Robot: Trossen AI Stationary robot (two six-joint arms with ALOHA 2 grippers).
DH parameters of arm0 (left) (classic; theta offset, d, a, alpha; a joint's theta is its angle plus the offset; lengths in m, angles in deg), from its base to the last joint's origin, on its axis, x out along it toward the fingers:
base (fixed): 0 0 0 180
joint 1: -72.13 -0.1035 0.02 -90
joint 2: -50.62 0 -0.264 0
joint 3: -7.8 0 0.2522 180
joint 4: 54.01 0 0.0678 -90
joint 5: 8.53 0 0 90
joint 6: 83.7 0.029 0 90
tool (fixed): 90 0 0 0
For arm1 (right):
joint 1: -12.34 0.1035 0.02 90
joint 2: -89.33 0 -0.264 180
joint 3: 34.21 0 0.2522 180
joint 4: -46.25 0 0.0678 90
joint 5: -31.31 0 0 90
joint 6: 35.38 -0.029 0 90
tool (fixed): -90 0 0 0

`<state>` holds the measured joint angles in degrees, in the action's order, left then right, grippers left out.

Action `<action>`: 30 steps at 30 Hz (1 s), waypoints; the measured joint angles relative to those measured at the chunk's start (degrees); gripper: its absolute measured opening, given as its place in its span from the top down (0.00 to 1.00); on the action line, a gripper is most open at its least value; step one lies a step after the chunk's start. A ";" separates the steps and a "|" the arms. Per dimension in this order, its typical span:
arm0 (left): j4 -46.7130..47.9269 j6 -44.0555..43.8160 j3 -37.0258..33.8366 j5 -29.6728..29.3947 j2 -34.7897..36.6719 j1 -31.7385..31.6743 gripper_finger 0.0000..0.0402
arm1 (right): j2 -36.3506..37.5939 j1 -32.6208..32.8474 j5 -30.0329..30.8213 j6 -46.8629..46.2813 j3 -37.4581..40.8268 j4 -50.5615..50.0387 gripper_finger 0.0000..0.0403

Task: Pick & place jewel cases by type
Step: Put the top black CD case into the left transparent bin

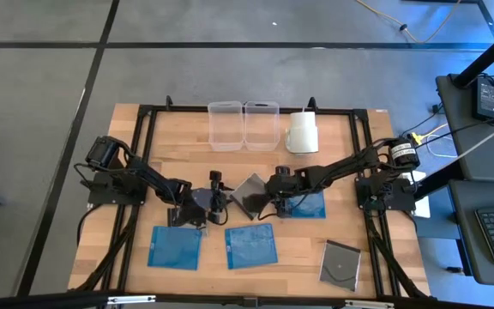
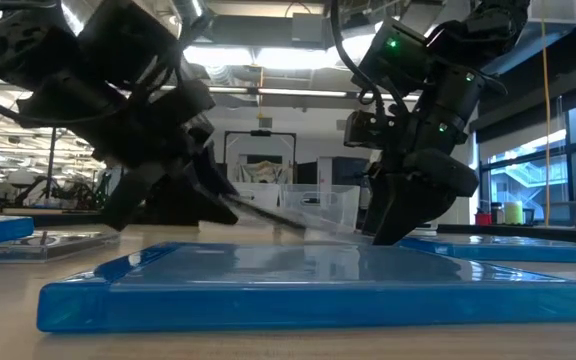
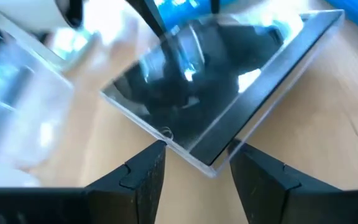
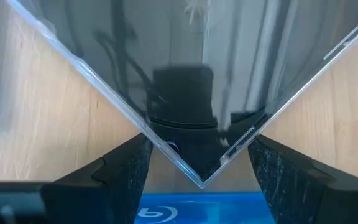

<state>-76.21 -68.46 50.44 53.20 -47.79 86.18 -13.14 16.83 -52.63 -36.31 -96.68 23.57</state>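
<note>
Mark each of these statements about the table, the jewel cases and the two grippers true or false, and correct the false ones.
1. Two clear rectangular plastic bins stand side by side at the far edge of the wooden table. True.
2. The bins already hold jewel cases. False: both look empty in the high view.
3. The left gripper has the corner of a dark grey clear jewel case between its fingers. True.
4. The right gripper hangs far from any case. False: the corner of another dark grey clear case sits between its open fingers.
5. Two translucent blue jewel cases lie flat near the front edge. True.
6. The white cylinder roll lies at the front. False: it is beside the bins.
</note>
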 joint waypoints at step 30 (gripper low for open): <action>-9.27 11.40 -0.04 -7.55 0.09 1.43 0.56 | -0.11 0.02 -0.12 0.13 -0.02 0.45 0.32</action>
<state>-85.48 -57.07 50.40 45.66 -47.71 87.61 -13.25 16.86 -52.75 -36.17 -96.70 24.03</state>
